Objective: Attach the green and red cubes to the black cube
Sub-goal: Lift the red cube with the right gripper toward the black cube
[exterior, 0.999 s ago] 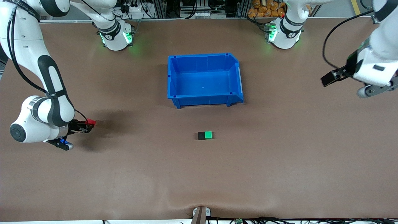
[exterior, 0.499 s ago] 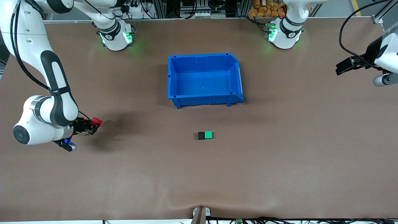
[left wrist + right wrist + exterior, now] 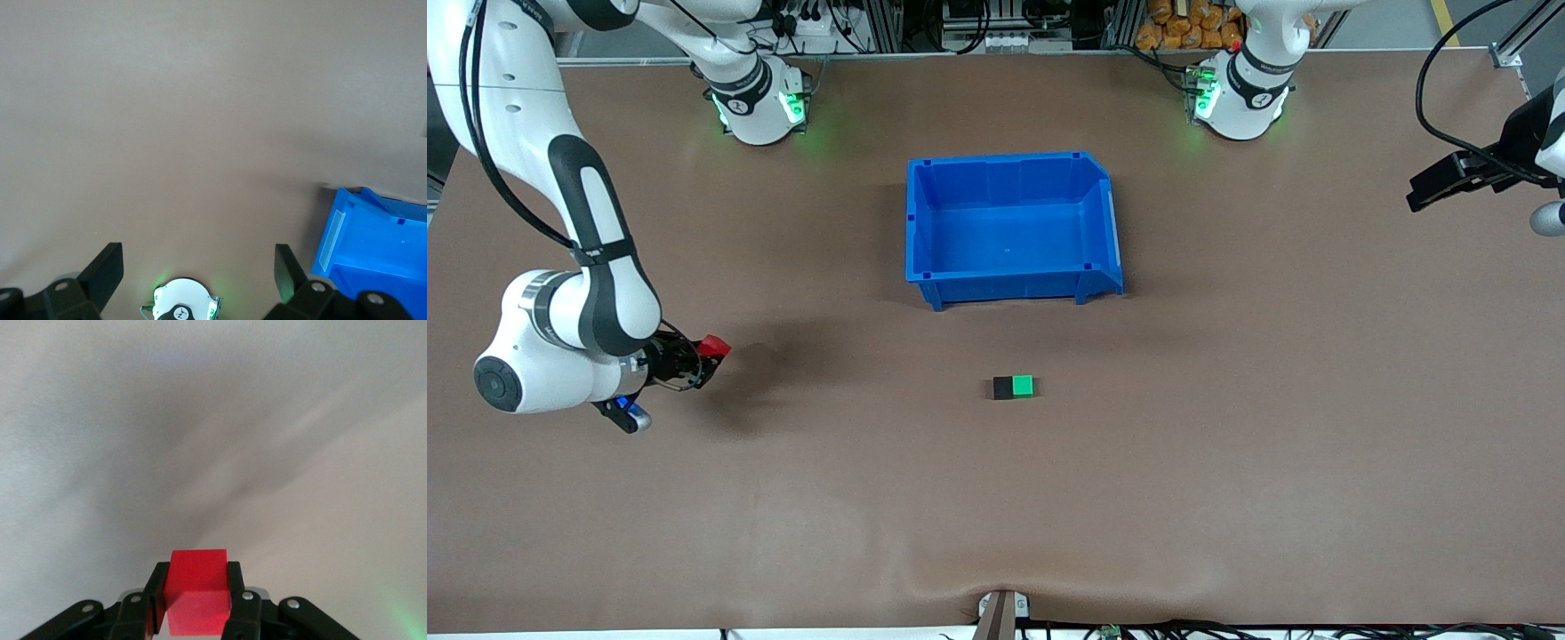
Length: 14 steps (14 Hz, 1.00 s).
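The red cube (image 3: 713, 346) sits pinched between the fingers of the right gripper (image 3: 698, 356), carried above bare table toward the right arm's end. From that gripper, the black cube (image 3: 1003, 388) and green cube (image 3: 1023, 385) lie well apart — touching side by side, nearer the front camera than the blue bin (image 3: 925, 222). The left gripper (image 3: 1427, 191) waits, spread wide, over the left arm's end.

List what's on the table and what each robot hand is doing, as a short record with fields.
red cube: clamped in the shut right gripper, over the table toward the right arm's end
green cube: on the table, touching the black cube
blue bin: farther from the front camera than the cube pair
left gripper: open, holding nothing, up over its own end of the table
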Tool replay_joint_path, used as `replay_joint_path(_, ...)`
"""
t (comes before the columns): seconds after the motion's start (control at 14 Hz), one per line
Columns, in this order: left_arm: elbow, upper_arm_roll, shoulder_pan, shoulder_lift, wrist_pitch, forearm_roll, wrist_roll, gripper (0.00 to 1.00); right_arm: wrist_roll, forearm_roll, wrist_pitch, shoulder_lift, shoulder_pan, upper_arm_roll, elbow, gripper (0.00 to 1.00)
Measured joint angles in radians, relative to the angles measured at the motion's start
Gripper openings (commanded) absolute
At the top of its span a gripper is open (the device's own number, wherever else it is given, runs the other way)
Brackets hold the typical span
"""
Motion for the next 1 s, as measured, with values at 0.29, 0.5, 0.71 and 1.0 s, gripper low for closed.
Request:
replay_joint_path(0.29, 0.0, -0.008, -0.001, 0.003, 0.067, -0.037, 0.0, 1.0, 0.095, 0.014, -0.002, -0.01, 0.003, 0.021, 0.0, 0.0)
replay_joint_path(0.5, 0.0, -0.007, -0.001, 0.004, 0.098, -0.058, 0.024, 1.0, 0.166, 0.018, -0.002, -0.011, 0.01, 0.032, 0.001, 0.0)
replay_joint_path(0.71, -0.002, 0.036, -0.025, 0.003, 0.102, -0.061, 0.071, 1.0, 0.219, 0.031, -0.002, -0.013, 0.02, 0.033, 0.003, 0.0)
replay_joint_path(1.0, -0.017, 0.131, -0.079, -0.012, 0.1, -0.063, 0.105, 1.0, 0.278, 0.058, -0.002, -0.014, 0.029, 0.034, 0.007, 0.0)
